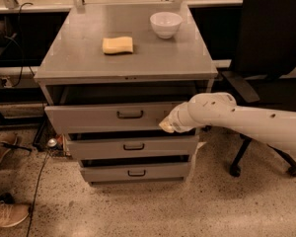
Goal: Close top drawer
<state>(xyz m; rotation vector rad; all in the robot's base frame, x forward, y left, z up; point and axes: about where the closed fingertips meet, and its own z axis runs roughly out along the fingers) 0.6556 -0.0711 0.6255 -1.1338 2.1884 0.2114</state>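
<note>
The top drawer (98,117) of the grey metal cabinet stands partly pulled out, its tall front panel carrying a small dark loop handle (130,114). My white arm reaches in from the right, and my gripper (166,126) rests against the right end of the drawer's front panel, to the right of the handle. The two narrower drawers below (133,146) (136,172) also stick out a little.
On the cabinet top (79,58) lie a yellow sponge (118,45) and a white bowl (166,24). A black office chair (271,43) stands at the right. A person's shoe (7,214) and cables lie on the floor at the left.
</note>
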